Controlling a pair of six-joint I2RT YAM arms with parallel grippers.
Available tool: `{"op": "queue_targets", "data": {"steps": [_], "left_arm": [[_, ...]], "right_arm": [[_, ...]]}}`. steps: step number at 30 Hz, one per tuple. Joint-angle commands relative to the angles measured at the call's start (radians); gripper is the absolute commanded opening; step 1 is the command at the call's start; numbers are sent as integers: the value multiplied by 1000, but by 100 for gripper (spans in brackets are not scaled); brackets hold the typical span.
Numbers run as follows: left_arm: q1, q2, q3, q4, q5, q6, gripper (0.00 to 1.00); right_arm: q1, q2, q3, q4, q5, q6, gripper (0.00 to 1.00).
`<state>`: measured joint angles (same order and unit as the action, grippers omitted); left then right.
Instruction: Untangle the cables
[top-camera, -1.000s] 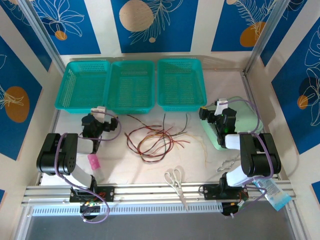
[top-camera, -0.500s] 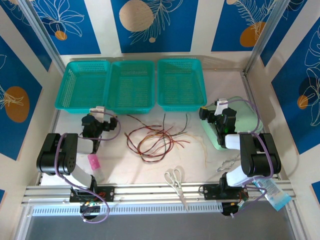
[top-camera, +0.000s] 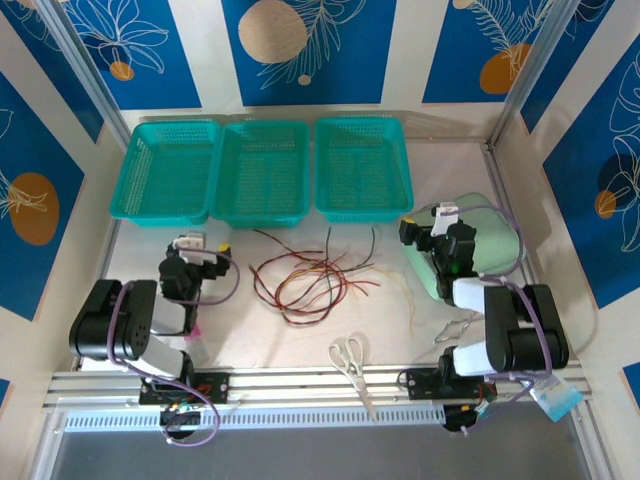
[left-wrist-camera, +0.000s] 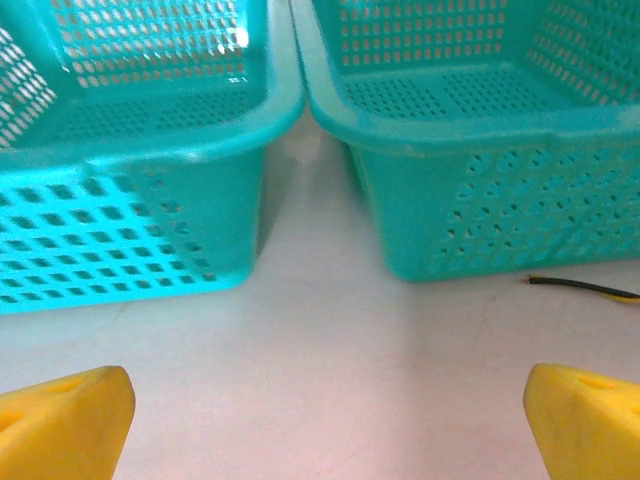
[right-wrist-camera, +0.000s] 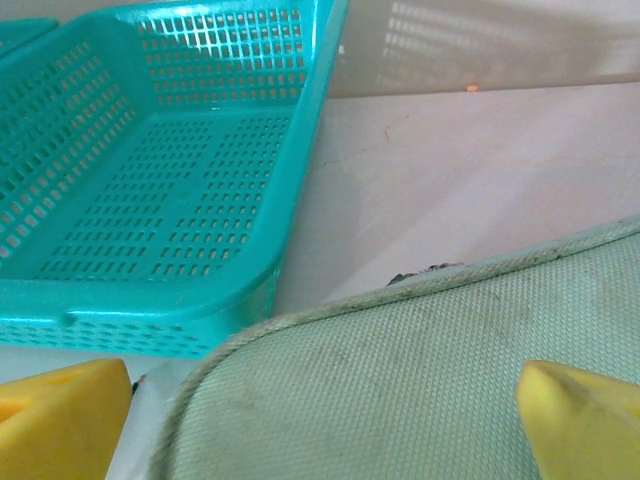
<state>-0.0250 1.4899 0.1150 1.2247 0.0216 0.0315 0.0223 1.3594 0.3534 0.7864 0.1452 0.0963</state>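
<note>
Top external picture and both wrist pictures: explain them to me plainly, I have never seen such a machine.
Two black robot arms are bolted at the near edge of the pale table. The top picture looks down from above and behind them; each wrist picture looks out between that arm's own yellow fingertips. The left pincer faces the teal perforated plastic baskets; the right pincer hangs over a pale green textured pad. Both pincers are open, holding nothing. Between the arms lies a tangle of thin red, brown, black and tan cables, with white-handled scissors near the front rail.
</note>
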Motion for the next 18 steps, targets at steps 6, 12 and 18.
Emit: {"op": "queue_targets", "data": {"steps": [6, 12, 18], "left_arm": [[-72, -466, 197, -651, -201, -24, 99], [-112, -606, 411, -1177, -210, -83, 99], [-255, -550, 581, -1506, -117, -196, 100]], "right_arm": [[84, -310, 69, -391, 75, 28, 99], [142, -430, 283, -932, 151, 365, 99], [303, -408, 378, -1247, 100, 584, 99]]}}
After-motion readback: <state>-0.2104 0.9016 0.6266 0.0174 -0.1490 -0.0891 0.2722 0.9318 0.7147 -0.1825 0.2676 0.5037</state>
